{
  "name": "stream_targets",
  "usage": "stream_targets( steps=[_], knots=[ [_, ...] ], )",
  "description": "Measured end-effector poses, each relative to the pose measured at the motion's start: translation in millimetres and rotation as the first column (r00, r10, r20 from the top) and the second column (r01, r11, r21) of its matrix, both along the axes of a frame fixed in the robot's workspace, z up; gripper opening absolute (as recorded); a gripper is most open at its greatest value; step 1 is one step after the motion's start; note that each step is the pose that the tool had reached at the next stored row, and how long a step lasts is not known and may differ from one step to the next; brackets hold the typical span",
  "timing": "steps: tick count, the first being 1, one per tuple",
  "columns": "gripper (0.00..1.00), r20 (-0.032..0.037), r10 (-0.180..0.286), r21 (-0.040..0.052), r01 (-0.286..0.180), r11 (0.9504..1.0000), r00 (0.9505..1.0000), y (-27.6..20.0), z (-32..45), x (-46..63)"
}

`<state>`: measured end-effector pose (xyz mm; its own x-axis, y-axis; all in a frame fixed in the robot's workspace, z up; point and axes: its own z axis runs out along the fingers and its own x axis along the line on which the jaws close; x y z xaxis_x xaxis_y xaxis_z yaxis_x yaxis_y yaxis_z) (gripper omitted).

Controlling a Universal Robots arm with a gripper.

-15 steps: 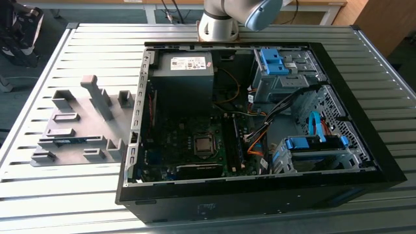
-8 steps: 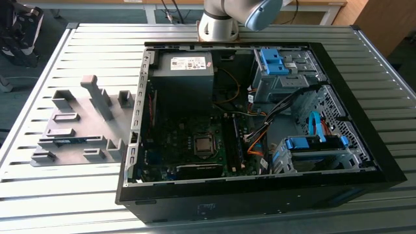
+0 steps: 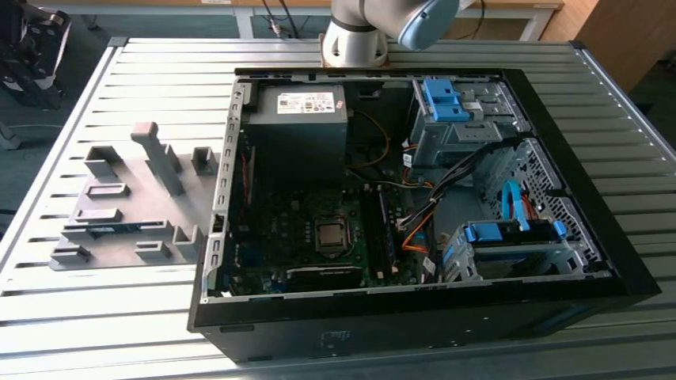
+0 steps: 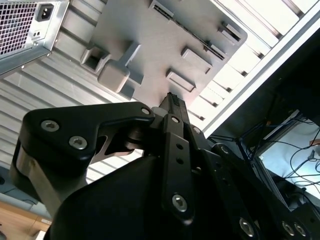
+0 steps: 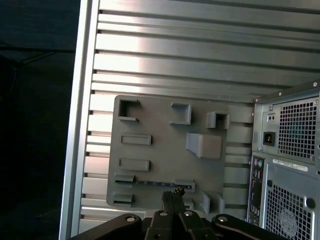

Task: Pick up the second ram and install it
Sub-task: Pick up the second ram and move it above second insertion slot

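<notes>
Well above grey fixture plate (image 5: 160,125), gripper (image 5: 172,192) hangs with fingers pressed together, holding nothing, touching nothing. Second ram (image 5: 150,183) sits in plate's slot, beside open computer case (image 3: 423,317).

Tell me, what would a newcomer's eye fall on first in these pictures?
The big black computer case, lying open on the slatted metal table with its boards and wiring bared, dominates the exterior view. On the exterior view's left sits a grey fixture plate, with the second ram resting in one of its holders. In both wrist views the dark tool hangs above that plate.
</notes>
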<state>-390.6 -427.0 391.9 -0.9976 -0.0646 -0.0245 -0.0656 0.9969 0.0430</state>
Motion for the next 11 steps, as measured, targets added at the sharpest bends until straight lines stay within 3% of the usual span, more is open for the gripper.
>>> stream_targets(
  steps=[11],
  knots=[
    [0.11, 0.0001, 0.078, 0.0, -0.078, 0.997, 0.997, -0.6, 0.0, -0.1]
  ],
)
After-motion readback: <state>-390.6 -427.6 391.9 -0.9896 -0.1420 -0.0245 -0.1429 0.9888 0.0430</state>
